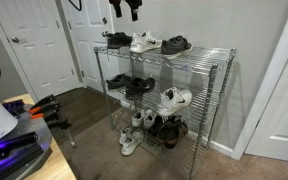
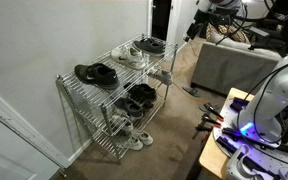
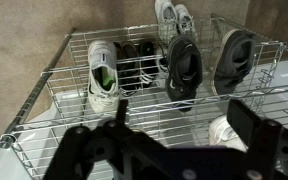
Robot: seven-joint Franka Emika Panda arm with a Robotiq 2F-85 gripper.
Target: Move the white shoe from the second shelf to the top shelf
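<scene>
The white shoe (image 1: pixel 176 97) lies on the second shelf (image 1: pixel 154 98), at the end next to the wall corner. In the wrist view it shows through the wire grid (image 3: pixel 224 133), just beyond my left finger. The top shelf (image 1: pixel 199 55) holds a smaller white sneaker (image 1: pixel 144 42) between black shoes (image 1: pixel 115 38). My gripper (image 1: pixel 124 9) hangs high above the top shelf, open and empty; it also shows in the wrist view (image 3: pixel 184 113) and in an exterior view (image 2: pixel 197 27).
Black shoes (image 1: pixel 127 84) fill the other end of the second shelf. Small white sneakers (image 1: pixel 131 140) and brown shoes (image 1: pixel 167 128) sit on the lowest tier. A white door (image 1: pixel 39 45) and walls stand behind the rack. A couch (image 2: pixel 234 65) is nearby.
</scene>
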